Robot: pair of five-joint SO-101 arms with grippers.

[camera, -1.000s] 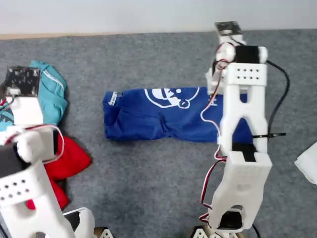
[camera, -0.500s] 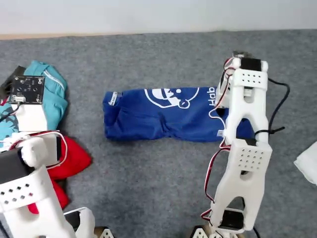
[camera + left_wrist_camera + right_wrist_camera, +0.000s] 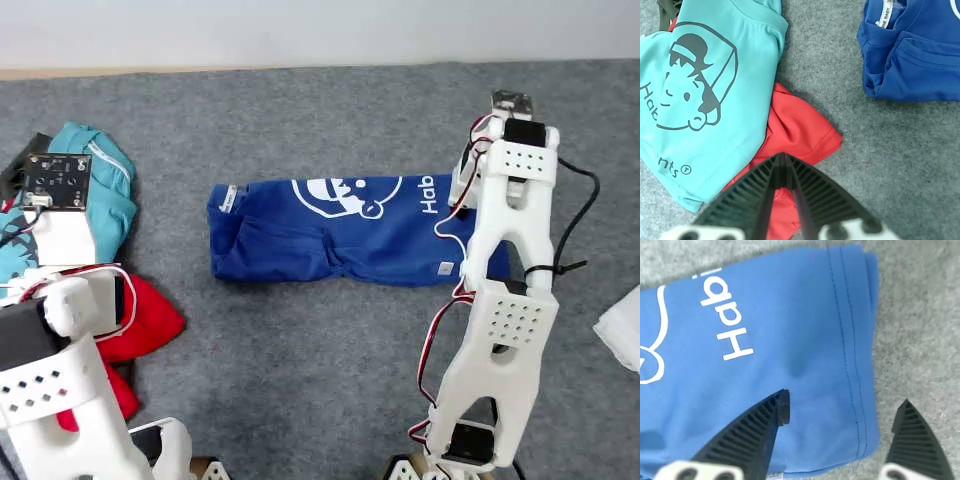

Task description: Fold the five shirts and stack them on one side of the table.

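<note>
The blue shirt (image 3: 330,232) lies flat on the grey table cover (image 3: 300,370), folded lengthwise into a long band with a white printed face and white lettering on top. Its collar end carries a small white label, and its hem end lies under the right arm. The right gripper (image 3: 844,410) hangs over that hem end with its jaws spread wide and nothing between them; one finger stands above the blue cloth near the stitched hem and the other above the grey cover just past the shirt's edge. Whether either finger touches the cloth cannot be told. Beyond the collar end of the blue shirt, well apart from it, the teal shirt (image 3: 705,100) lies folded with a dark printed cartoon head facing up, resting partly on top of the crumpled red shirt (image 3: 800,132), whose nearest corner points towards the blue shirt. The left gripper (image 3: 783,159) hangs over the red shirt with its jaws pressed together and empty. Past the blue shirt's hem end, a white cloth (image 3: 622,328) lies apart from it
</note>
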